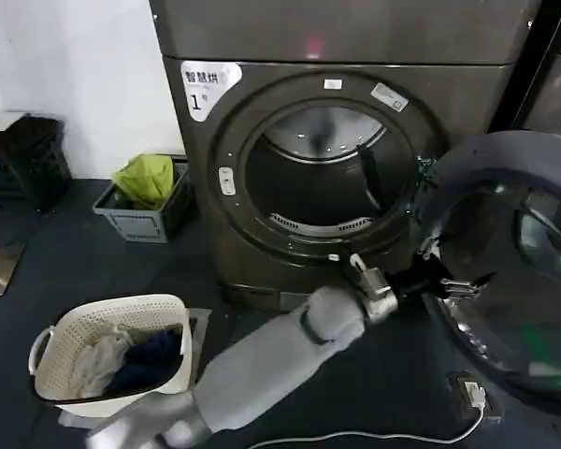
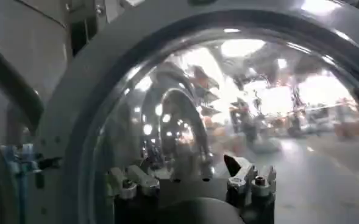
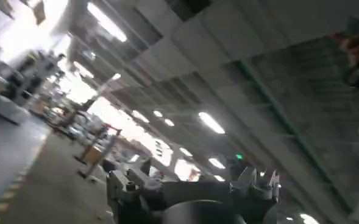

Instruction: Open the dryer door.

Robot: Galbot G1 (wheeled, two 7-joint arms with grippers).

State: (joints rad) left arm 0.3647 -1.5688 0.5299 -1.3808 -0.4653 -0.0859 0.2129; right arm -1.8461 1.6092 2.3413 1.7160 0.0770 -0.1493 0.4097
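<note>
The dryer door (image 1: pixel 505 154) stands swung open to the right of the machine, its grey inner side and domed glass facing me. The drum opening (image 1: pixel 323 173) is uncovered, beside the white "1" sticker (image 1: pixel 206 89). My left arm reaches across from the lower left, and my left gripper (image 1: pixel 453 283) is at the door's inner lower edge. In the left wrist view the left gripper (image 2: pixel 185 176) is open, fingers wide apart, right in front of the door's glass bowl (image 2: pixel 228 109). The right gripper (image 3: pixel 191 182) is open and points up into the room toward ceiling lights.
A white laundry basket (image 1: pixel 107 360) with clothes stands on the dark floor at the front left. A grey crate (image 1: pixel 145 201) holding a green cloth sits left of the dryer, with a black bin (image 1: pixel 33 159) farther left. A plug and cable (image 1: pixel 472 393) lie below the door.
</note>
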